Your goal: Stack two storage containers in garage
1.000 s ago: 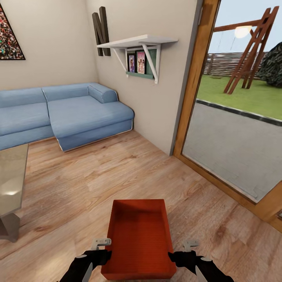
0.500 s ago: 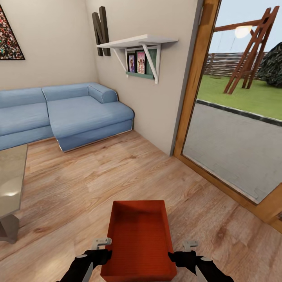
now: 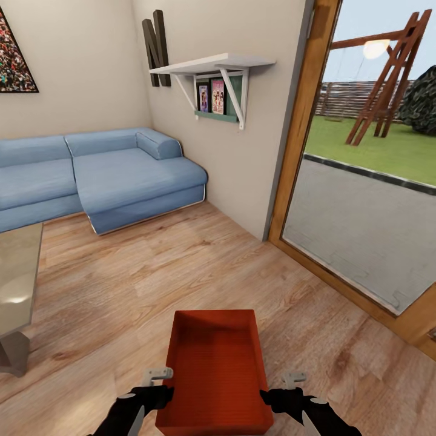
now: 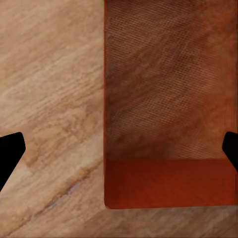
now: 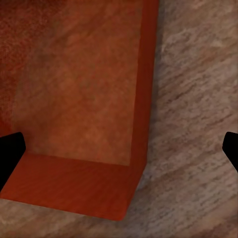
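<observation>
Since earlier frames: almost no motion; container sits marginally nearer both tools, arms unchanged.

Storage container (image 3: 215, 370), orange-red, open-topped, on wood plank floor (image 3: 121, 290) of living room, between left tool (image 3: 156, 387) and right tool (image 3: 280, 390). Wrist views: each tool spread open, fingers straddling one long side wall near container's near corner; not clamped.

Step in hand, judged: two-handed pickup. Seat both tools level on opposite walls, close together, lift evenly; thin walls may flex or slip.

Sofa (image 3: 103, 175) well beyond.
</observation>
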